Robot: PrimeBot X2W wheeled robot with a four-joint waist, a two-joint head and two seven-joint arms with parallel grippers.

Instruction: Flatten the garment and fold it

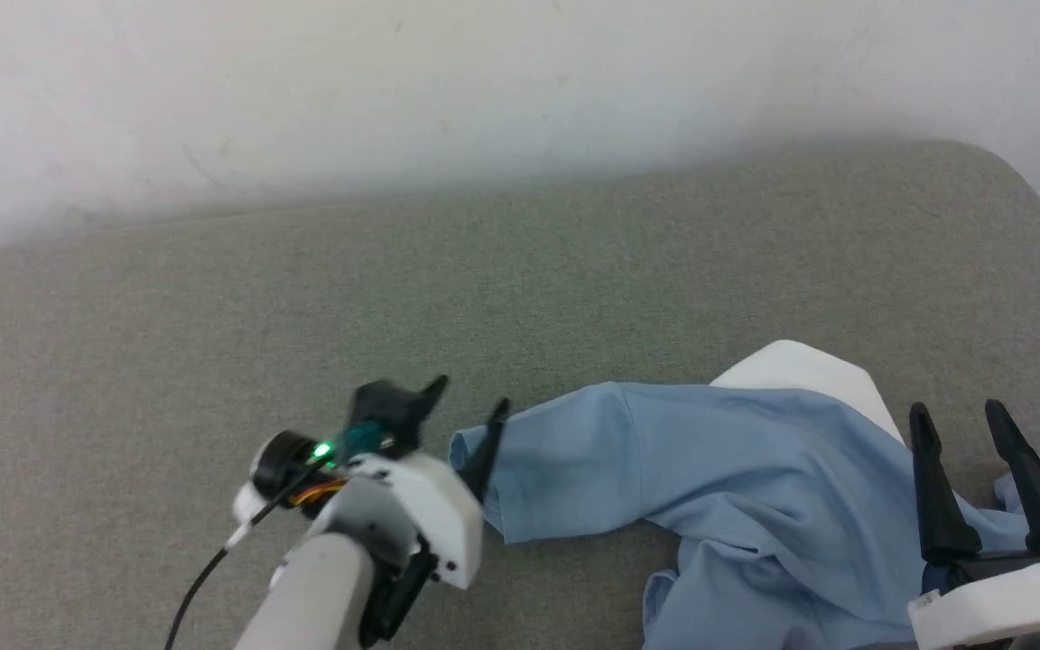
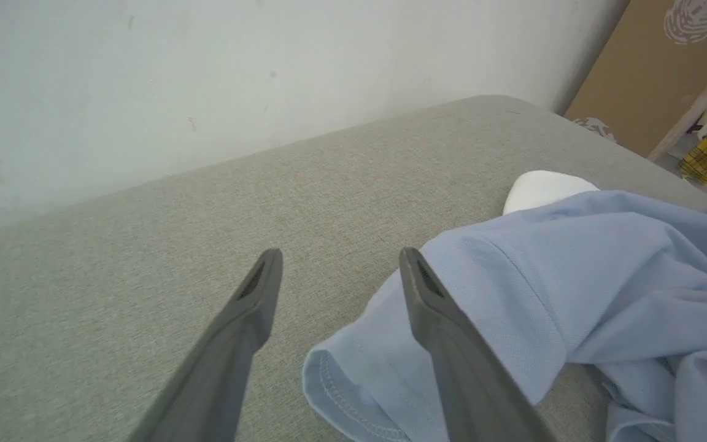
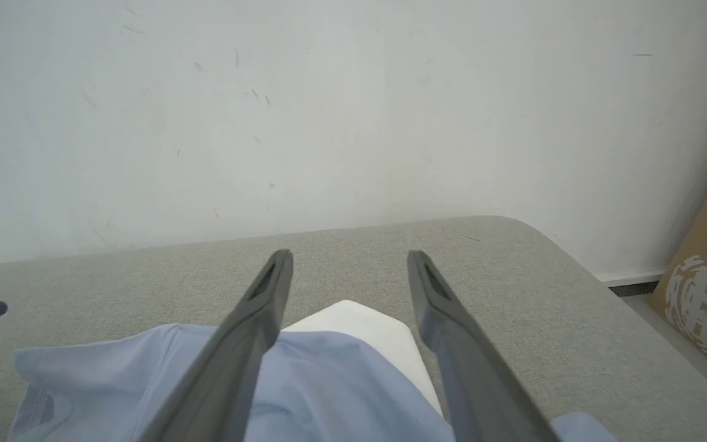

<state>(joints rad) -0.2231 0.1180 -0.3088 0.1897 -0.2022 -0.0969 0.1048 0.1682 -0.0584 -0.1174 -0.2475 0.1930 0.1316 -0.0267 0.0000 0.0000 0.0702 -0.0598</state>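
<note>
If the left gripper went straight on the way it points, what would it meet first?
Probably the bare grey table ahead of the open left gripper, then the white wall. The garment lies off to one side. Depth is unclear.

The garment [image 1: 710, 478] is thin matt knit cloth, the table [image 1: 520, 289] covered in rougher woven grey fabric.

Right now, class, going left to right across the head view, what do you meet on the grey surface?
left fingers → sleeve → white patch → right fingers
</note>
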